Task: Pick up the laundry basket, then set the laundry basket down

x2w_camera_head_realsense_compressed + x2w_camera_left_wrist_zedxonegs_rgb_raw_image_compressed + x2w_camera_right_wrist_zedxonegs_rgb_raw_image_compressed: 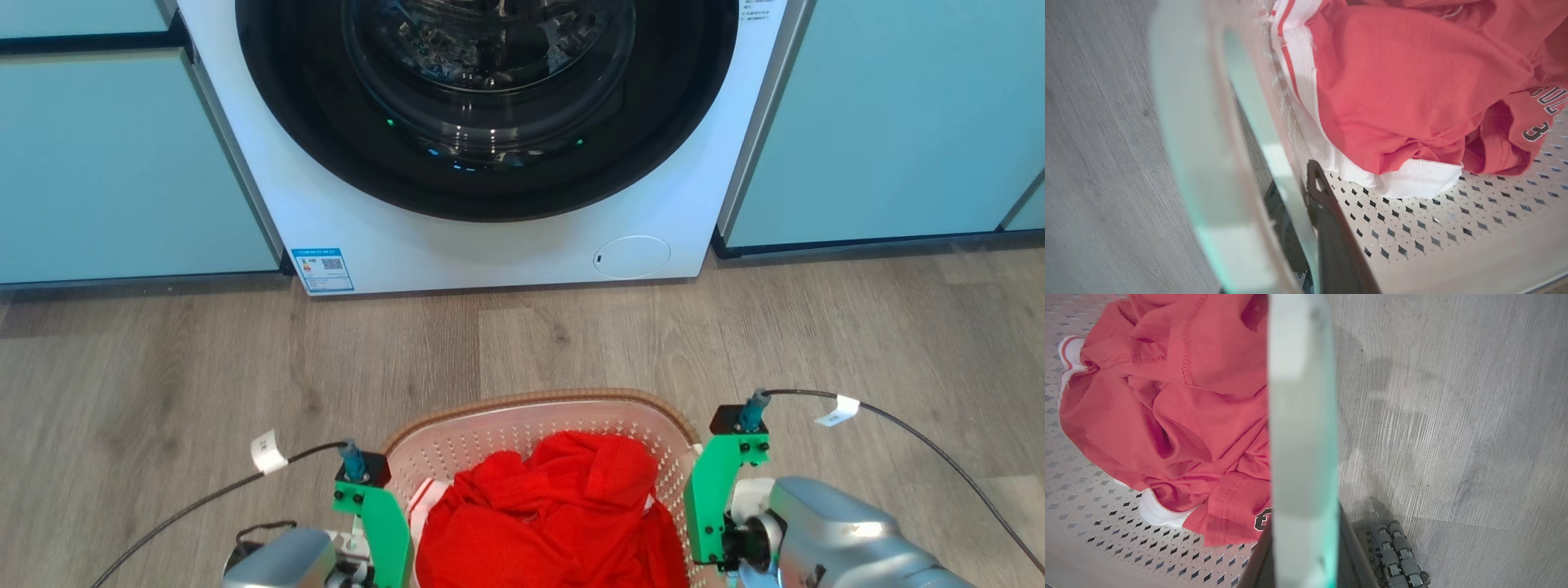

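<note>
The laundry basket (522, 402), white and perforated with a brown woven rim, sits low in the head view between my two arms. A red garment (555, 514) with white trim is heaped inside it. My left gripper (384, 531) is shut on the basket's left side; in the left wrist view its dark fingers (1327, 228) straddle the wall beside the pale handle (1208, 163). On the other side, my right gripper (710, 498) is shut on the right handle (1302, 416), which runs up between its fingers. I cannot tell whether the basket touches the floor.
A white front-loading washer (490, 245) with a dark round door stands straight ahead, with teal cabinets (98, 163) on both sides. Grey wood floor (245, 359) lies between it and the basket. My base's rollers (1398, 555) show near the right handle.
</note>
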